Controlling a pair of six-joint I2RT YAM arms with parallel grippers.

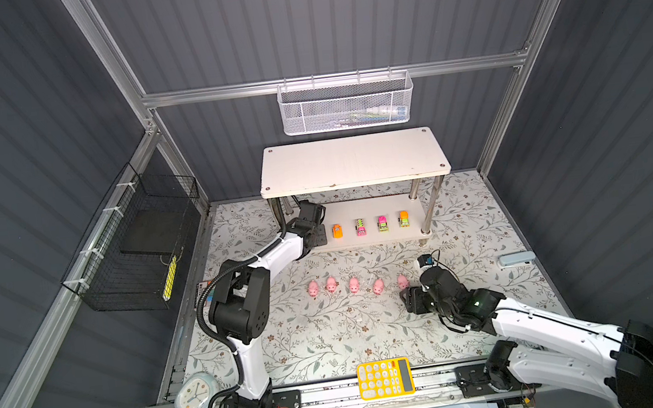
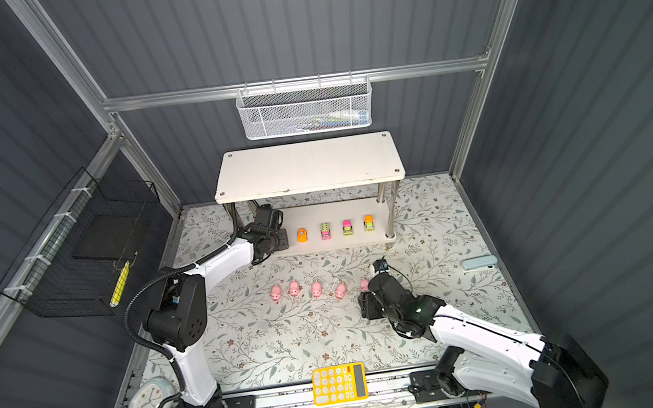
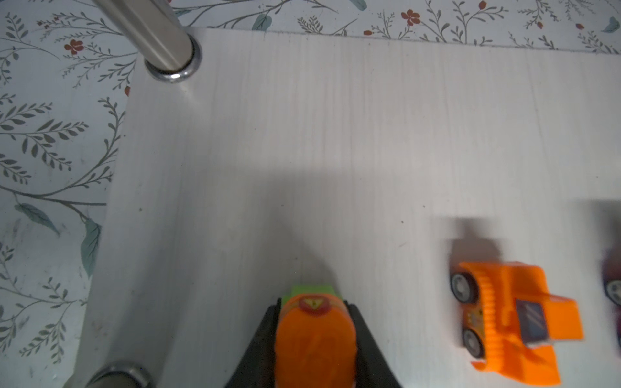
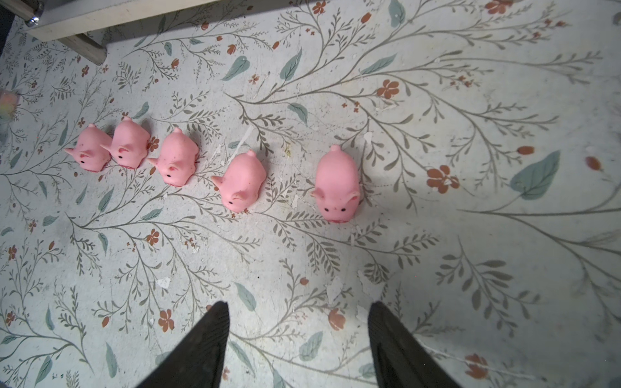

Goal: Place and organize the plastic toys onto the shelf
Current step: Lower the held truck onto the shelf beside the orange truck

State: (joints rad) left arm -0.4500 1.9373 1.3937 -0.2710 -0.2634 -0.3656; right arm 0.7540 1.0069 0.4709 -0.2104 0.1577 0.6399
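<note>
L gripper (image 3: 314, 304) is closed on an orange-green toy vehicle (image 3: 314, 339). It holds it at the lower board of the shelf (image 1: 353, 160), at the end on the left arm's side, near a chrome leg (image 3: 158, 37). I cannot tell if the wheels touch the board. On the same board 4 other vehicles (image 1: 382, 223) stand in a row, the orange one (image 3: 510, 319) nearest. R gripper (image 4: 298, 304) is open w/ nothing between the jaws, over the floral mat (image 1: 331, 338) in front of the shelf. The 5 pink pigs (image 4: 336, 184) stand there in a row, not on the shelf.
</note>
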